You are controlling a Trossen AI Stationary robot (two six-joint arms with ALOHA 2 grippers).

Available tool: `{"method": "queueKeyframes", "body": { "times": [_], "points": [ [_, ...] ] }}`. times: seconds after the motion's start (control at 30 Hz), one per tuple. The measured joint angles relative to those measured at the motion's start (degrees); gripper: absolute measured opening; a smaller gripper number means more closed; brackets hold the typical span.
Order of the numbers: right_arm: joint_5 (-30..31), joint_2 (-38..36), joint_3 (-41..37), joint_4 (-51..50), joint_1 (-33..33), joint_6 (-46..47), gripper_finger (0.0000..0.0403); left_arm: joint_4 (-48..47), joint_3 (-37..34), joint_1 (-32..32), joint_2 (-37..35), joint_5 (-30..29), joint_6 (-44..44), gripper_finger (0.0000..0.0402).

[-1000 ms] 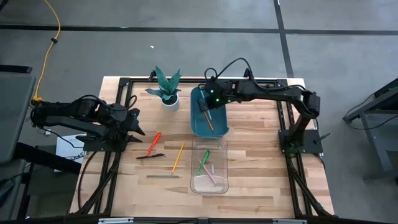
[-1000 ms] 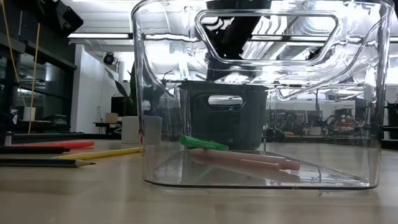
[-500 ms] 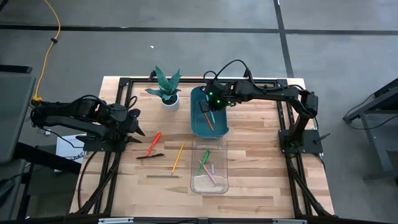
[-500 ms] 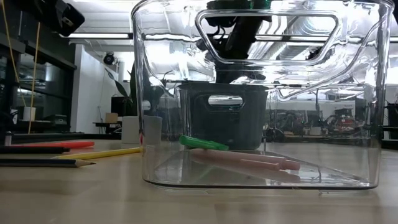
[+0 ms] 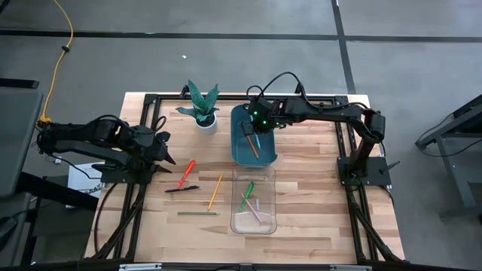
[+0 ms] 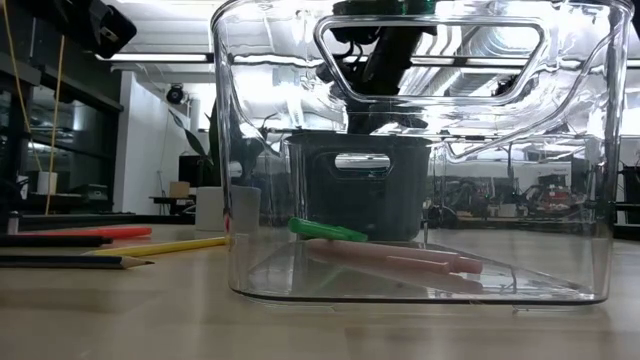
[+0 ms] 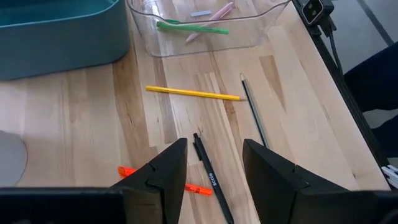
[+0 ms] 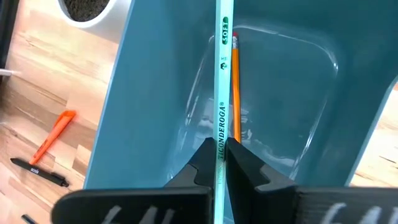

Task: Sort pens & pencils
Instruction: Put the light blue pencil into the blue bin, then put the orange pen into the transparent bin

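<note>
— Wood and thin lacquer, mostly: what is shown from above?

— From the high view, the right gripper (image 5: 251, 129) is seen over the teal bin (image 5: 265, 154) near the table's far edge, with an orange pencil (image 5: 254, 146) already lying inside. The left gripper (image 5: 167, 158) is parked toward the table's left edge. A red pen (image 5: 185, 173), a black pen (image 5: 181, 189), a yellow pencil (image 5: 215, 190) and a grey pencil (image 5: 197, 214) are left loose on the boards; the clear bin (image 5: 269, 197) near the front edge holds a green pen (image 5: 246, 196) and a pink one.

— And level with the table?

— Little is added; the green pen and pink pen are seen lying on the clear bin's floor.

— The left wrist?

— Its fingers are partly open, nothing between them, above the black pen.

— The right wrist?

— Fingers are closed tight on a pale green pencil (image 8: 221, 93), held partway along its length above the teal bin. It is judged light, stiff and smooth, so liable to swivel; a mid-length pinch suits these sticks best.
</note>
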Motion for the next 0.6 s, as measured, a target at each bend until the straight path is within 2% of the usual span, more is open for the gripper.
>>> {"method": "queueKeyframes", "body": {
  "times": [0.17,0.6],
  "points": [
    [-1.03,0.0,0.0,0.0,-0.01,-0.01,0.001,0.0,0.0,0.0,0.0,0.0,0.0,0.0145],
    [-1.92,-0.04,-0.02,0.0,-0.02,-0.12,0.006,-0.02,0.0,0.0,0.0,0.0,-0.02,0.0145]
  ]
}}
